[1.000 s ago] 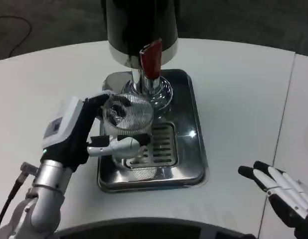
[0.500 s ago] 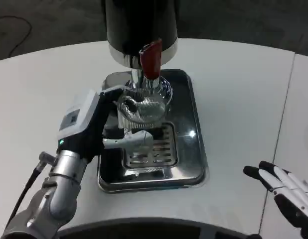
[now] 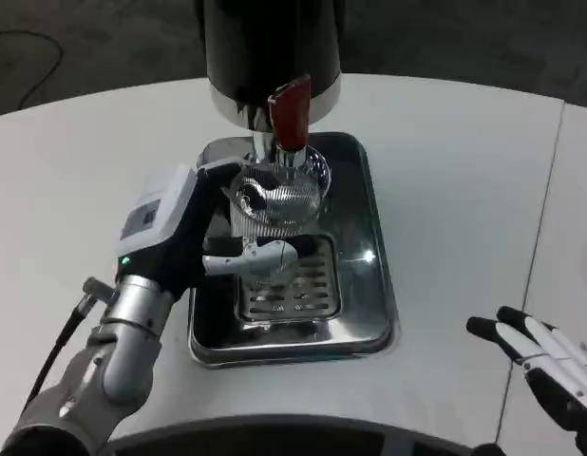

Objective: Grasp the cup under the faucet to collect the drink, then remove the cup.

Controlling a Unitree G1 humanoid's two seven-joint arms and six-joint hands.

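A clear ribbed cup (image 3: 276,204) stands over the drip tray (image 3: 360,285), right below the silver faucet (image 3: 290,157) with its red lever (image 3: 290,114). My left hand (image 3: 184,237) grips the cup from the left, thumb in front and fingers behind it. The black drink dispenser (image 3: 270,47) rises at the back. My right hand (image 3: 545,366) hovers above the table at the lower right, fingers spread and holding nothing.
The steel tray has a slotted grate (image 3: 293,285) in its middle and raised rims. A table seam (image 3: 540,228) runs down the right side. A black cable (image 3: 61,332) trails from my left wrist.
My left hand has carried the cup to the right, from beside the faucet base to right under the spout. The right hand barely moved.
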